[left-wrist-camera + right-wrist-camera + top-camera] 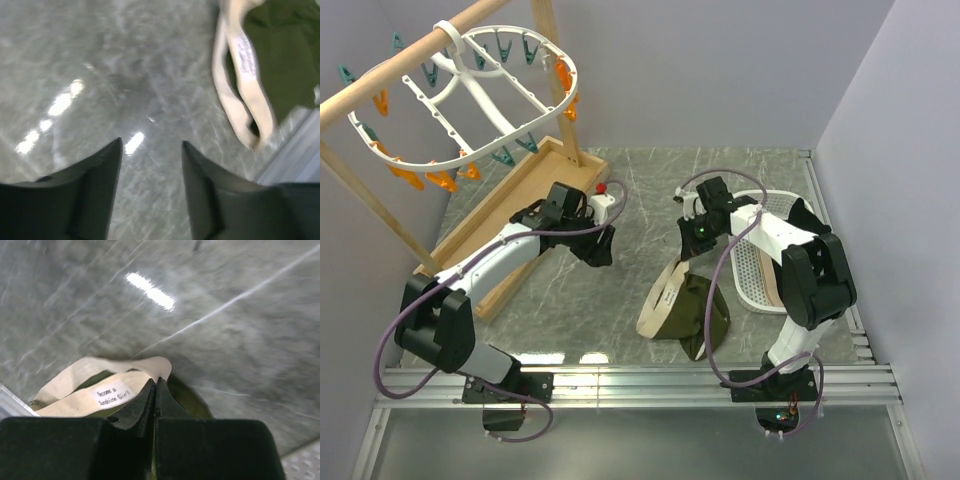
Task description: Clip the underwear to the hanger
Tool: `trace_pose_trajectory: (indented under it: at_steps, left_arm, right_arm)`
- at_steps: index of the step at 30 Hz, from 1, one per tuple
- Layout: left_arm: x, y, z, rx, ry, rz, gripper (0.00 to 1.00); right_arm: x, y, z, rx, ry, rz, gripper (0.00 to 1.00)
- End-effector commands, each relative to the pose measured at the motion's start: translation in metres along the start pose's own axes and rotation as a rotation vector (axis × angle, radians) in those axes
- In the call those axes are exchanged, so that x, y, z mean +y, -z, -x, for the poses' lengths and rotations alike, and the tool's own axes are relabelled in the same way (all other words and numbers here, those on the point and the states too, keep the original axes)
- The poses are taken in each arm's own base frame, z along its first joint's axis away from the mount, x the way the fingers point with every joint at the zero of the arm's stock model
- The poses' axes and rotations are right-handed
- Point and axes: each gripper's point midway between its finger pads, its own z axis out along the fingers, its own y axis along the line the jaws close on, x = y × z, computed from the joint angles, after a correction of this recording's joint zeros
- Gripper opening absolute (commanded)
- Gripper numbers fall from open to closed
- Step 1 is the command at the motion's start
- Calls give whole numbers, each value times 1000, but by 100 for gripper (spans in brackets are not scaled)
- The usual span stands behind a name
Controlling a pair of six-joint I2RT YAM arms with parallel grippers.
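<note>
Two claws, left claw spread above table (underwear apart, rightward), right claw pinching its beige edge.

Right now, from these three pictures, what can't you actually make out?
- Right wrist view: the shut right tool covers its own pinch point.
- Left wrist view: the underwear runs off the top and right edges, blurred.
- Top view: the white mesh tray is partly hidden behind the right arm; the hanger clips are too small to judge open or shut.
</note>
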Motion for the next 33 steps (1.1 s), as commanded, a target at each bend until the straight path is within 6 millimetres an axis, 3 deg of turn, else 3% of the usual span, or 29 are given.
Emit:
trace_pose_trajectory:
  at_steps: [1,6,9,11,16,23,26,28,29,32,33]
  left_arm:
    - [-43,9,15,-138,-62,-202,70]
    - [-80,-11,-22,-38,128,-341,76]
    - [-81,-28,-43,23,236,-335,76]
    - [-72,-43,-54,56,304,-288,76]
    - [-70,-65,-42,28,402,-307,73]
    - [-74,-95,-55,87,521,-346,65]
    - [-76,-102,-54,79,541,-370,58]
    - [-77,-103,-56,88,549,-378,41]
    - [-75,-103,-57,96,547,-372,24]
    - [-67,-97,-53,83,542,-368,8]
    - [-63,-94,-56,105,557,-350,1]
  right_arm:
    - [-17,27,62,-194,17,-112,0]
    - [-36,28,63,-206,-71,-189,0]
    - [-35,27,62,-206,-91,-184,0]
    - [-35,24,61,-202,-98,-176,0]
    - [-40,15,54,-179,-113,-184,0]
    - [-43,11,56,-160,-114,-182,0]
    - [-46,9,56,-151,-121,-179,0]
    - [-47,8,56,-148,-125,-175,0]
    - [-46,6,57,-143,-124,-166,0]
    - [-42,6,60,-139,-121,-141,0]
    - [-41,6,61,-137,-123,-134,5]
